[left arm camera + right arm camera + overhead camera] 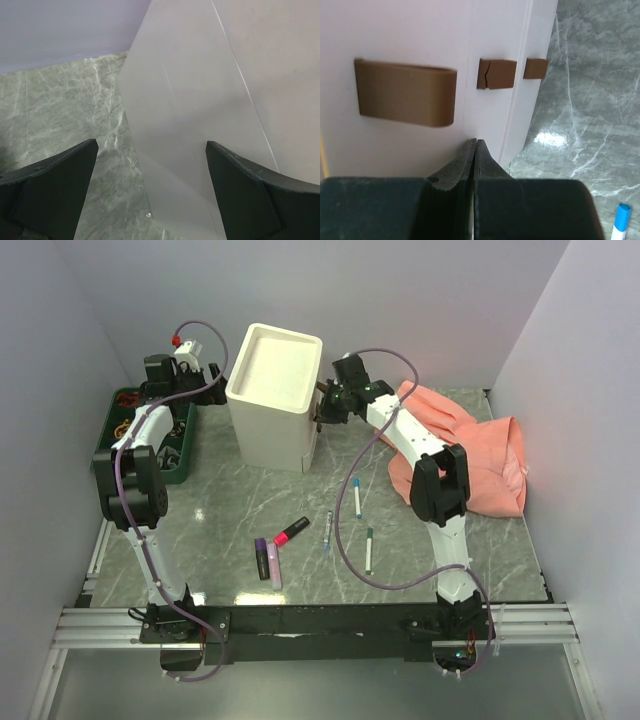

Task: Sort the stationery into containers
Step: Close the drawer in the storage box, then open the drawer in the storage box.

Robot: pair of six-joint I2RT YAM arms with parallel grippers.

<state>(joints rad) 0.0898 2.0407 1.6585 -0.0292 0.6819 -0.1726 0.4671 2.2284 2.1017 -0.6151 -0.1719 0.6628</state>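
— Well, caught the whole spread only from overhead. Found the purple highlighter (262, 558) and pink highlighter (275, 568) lying side by side, touching, at the near middle of the table (230, 490). Spotted the red-and-black marker (292, 531) just beyond them. Further right, a dark-tipped pen (328, 529), a blue-capped pen (357, 498) and a green-capped pen (368, 550), each apart from the rest. All well clear of the cabinet (272, 395) at the far side, none in a drawer.

— And from the wrists?

— Got the drawer front (395, 40) only through the right one. Counted three brown pulls in a row: the nearest handle (405, 92), a middle handle (496, 74) with a crack-like line, a far handle (535, 68). Saw the right gripper (475, 146) pinched fully together, nothing between its fingers, tips right at the drawer front beside the nearest handle. Couldn't tell touching from just off. Glimpsed a blue cap (621, 216) at the lower right corner.

— Left one?

— Showed the left gripper (152, 170) spread wide, gripping nothing, a corner edge of the cabinet standing between the fingers, apart from both.

— Room to move?

— Plenty of bare marble between cabinet and pens. Tighter at the left: green bin (105, 445) just beside the left arm, against the side wall. At the far right, a salmon cloth (490, 455) heaped beside the right arm, up to the table's right edge.
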